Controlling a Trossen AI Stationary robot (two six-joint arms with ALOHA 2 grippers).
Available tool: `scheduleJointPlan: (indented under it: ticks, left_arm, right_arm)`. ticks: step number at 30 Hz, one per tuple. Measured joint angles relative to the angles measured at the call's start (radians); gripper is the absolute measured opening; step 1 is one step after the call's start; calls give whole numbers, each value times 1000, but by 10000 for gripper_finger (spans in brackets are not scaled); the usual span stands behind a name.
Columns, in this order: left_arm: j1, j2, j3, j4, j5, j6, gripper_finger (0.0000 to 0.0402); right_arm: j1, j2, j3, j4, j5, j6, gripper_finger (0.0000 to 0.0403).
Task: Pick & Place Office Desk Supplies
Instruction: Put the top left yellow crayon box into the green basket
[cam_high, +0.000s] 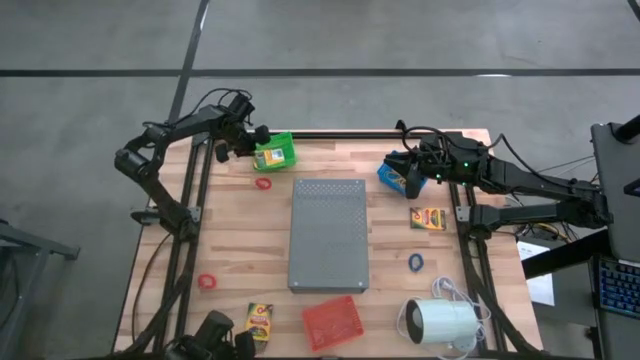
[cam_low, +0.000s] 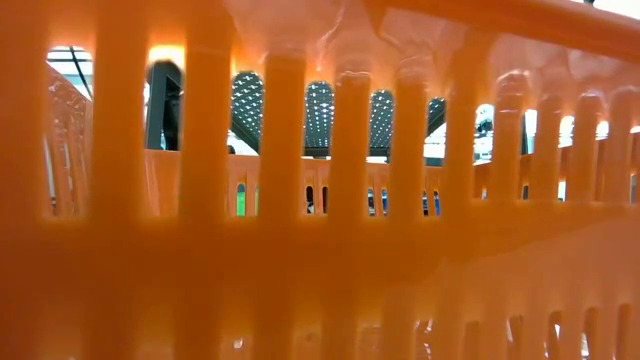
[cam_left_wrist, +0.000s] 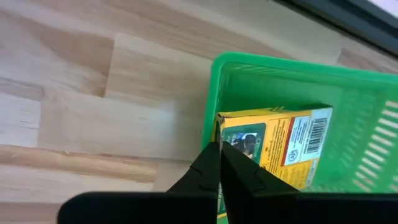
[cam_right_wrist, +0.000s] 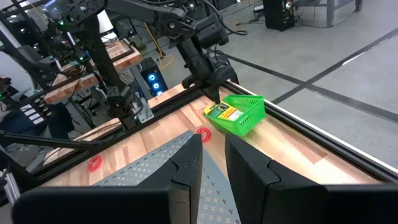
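A yellow crayon box (cam_left_wrist: 280, 143) lies tilted in the green basket (cam_left_wrist: 211, 93) at the table's far left (cam_high: 285, 150). My left gripper (cam_left_wrist: 219, 149) stands over it, shut, its tips at the box's end by the basket's wall; the right wrist view also shows the gripper (cam_right_wrist: 216, 96) above the box (cam_right_wrist: 221, 112). My right gripper (cam_right_wrist: 213, 146) hangs open and holds nothing, high over the far right beside a blue basket (cam_high: 388, 175). Two more crayon boxes (cam_high: 428, 218) (cam_high: 260, 318), red rings (cam_high: 263, 183) (cam_high: 207, 282) and a blue ring (cam_high: 416, 262) lie flat on the wood. My left gripper meets the crayon box at its end edge (cam_left_wrist: 225, 127), next to the green basket's wall, with its shut fingertips. The fingers come steeply from above. Whether they pinch the edge or only press on it, I cannot tell. The box leans inside the basket, this end uppermost.
The big grey perforated slab (cam_high: 328, 235) fills the table's middle. A red basket (cam_high: 332, 322) stands at the near edge and its wall (cam_low: 320, 250) blocks the low view. A white cylinder with a cord (cam_high: 440, 322) lies at the near right.
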Motion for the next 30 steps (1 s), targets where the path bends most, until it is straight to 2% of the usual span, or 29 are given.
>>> scheduleJointPlan:
  ticks: [10, 30]
  left_arm:
    - [1, 0, 2, 94, 0, 1, 6]
    - [0, -1, 2, 41, -23, 8, 6]
  right_arm:
    - [0, 0, 0, 0, 0, 0, 81]
    - [0, -1, 0, 0, 0, 0, 69]
